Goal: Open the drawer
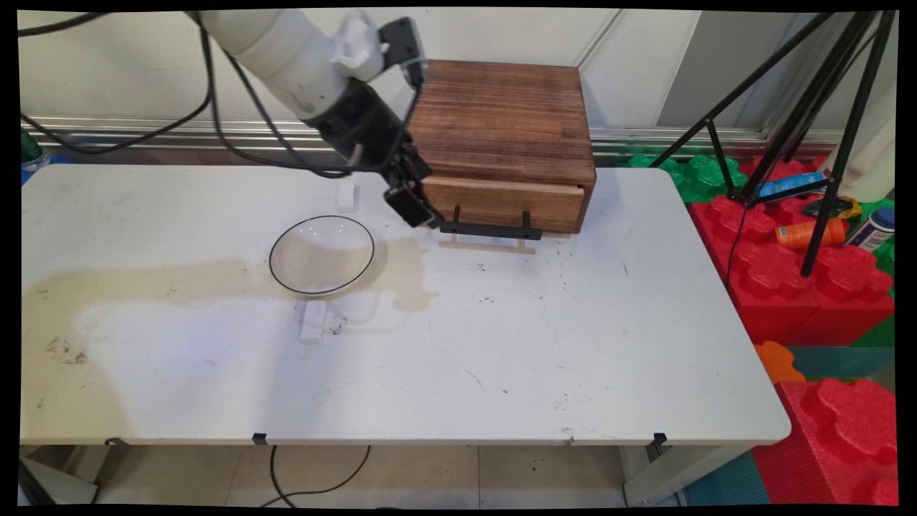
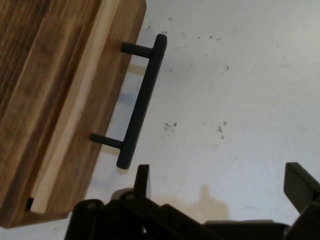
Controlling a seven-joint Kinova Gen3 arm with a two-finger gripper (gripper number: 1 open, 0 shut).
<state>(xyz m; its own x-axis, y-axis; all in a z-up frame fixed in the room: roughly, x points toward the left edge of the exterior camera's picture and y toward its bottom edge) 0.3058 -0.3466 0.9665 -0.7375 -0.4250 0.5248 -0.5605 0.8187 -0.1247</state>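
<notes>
white table [image 1: 501,344]; open pincer [image 2: 220,187] beside drawer handle [image 2: 142,102]

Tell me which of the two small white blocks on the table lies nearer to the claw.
The far white block, between the glass plate and the wall, lies nearer the claw. The other block sits on the plate's near side.

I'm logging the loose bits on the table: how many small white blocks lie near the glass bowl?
2. One small white block lies beyond the glass bowl, near the gripper; the other white block lies on the bowl's near side. The arm may hide more.
</notes>
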